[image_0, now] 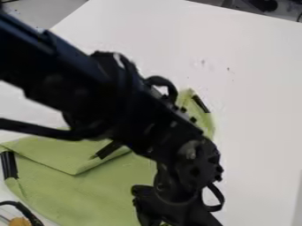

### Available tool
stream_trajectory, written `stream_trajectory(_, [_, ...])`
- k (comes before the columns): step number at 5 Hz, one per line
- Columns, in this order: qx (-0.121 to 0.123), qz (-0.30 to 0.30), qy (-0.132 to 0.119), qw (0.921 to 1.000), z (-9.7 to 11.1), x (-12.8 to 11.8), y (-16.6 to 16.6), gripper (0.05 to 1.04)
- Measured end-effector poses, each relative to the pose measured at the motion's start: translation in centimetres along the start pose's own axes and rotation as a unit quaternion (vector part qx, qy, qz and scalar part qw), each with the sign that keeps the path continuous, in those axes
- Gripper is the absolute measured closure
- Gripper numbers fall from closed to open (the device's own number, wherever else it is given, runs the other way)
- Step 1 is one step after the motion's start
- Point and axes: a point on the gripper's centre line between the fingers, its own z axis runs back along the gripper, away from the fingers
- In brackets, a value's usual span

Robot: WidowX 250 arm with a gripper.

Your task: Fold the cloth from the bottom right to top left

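- The green cloth (109, 194) is seen on the white table (254, 66), in the lower left and lower middle of the view, and is partly covered by the arm and gripper.
- At the cloth's left side, a flap (56, 154) is laid over the rest, its tip pointed toward the bottom of the view.
- Another part of the cloth is seen beyond the arm, to its right, where a narrow corner (187, 95) is pointed toward the top of the view.
- Three short black pieces are seen at the cloth: one at its left edge (9, 165), one with a pointed tip beside the flap (108, 150), and one near the upper corner (200, 104).
- The black gripper (177, 207) is held low, over the cloth's lower right part, and is cut off by the bottom edge of the view; whether it is spread or closed, or clamped on the cloth, cannot be told.
- The black arm (106, 97) is slanted across the view from the upper left, down toward the lower right.
- In the bottom left corner, an orange object (19, 221) is seen just beside a curved black cable (28, 212).
- Beyond the table's far edge, dark objects (262, 5) are seen at the upper right.
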Motion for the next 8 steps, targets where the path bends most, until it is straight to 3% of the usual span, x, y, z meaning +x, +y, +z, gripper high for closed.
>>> stream_trajectory(2, [-0.018, -0.008, 0.012, 0.9997, -1.4, 0.2, 0.2, 0.083])
stream_trajectory(4, [-0.002, 0.007, 0.016, 0.9999, -1.6, 0.5, 0.1, 0.083])
stream_trajectory(6, [0.036, 0.02, 0.04, 0.9984, 0.7, 0.8, 0.3, 0.083])
stream_trajectory(8, [0.009, 0.013, 0.028, 0.9995, -1.0, 1.3, 2.0, 0.084])
